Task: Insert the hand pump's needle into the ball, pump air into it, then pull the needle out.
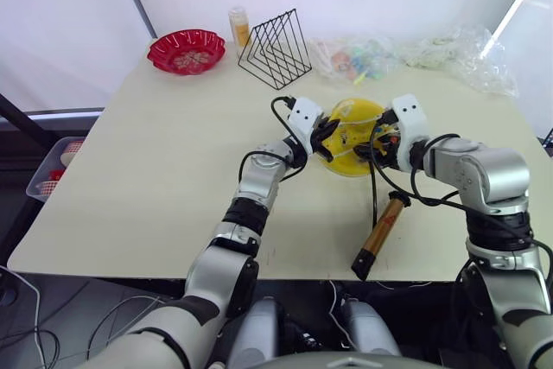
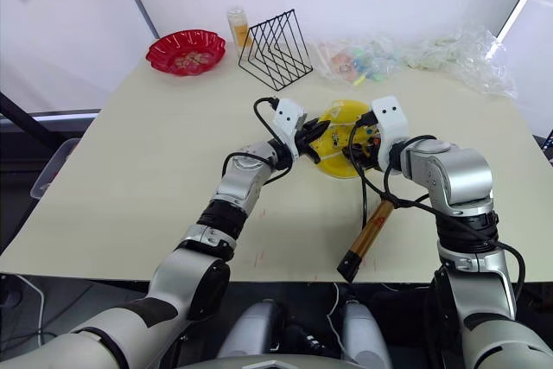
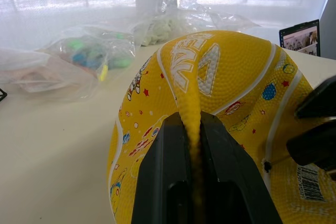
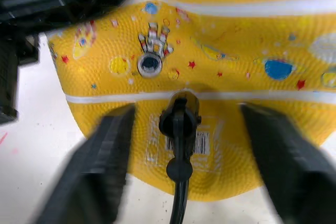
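A soft yellow ball sits mid-table, dented. My left gripper is shut on a raised fold of its skin, on the ball's left side. My right gripper is open at the ball's right side, its fingers spread wide. Between them the hose's black fitting sits at the valve hole, its needle in the ball. The hand pump lies on the table in front of the ball, and its hose runs up to the ball.
At the back of the table are a red bowl, an orange bottle, a black wire rack and clear plastic bags. A bin stands on the floor to the left. The pump's lower end lies near the table's front edge.
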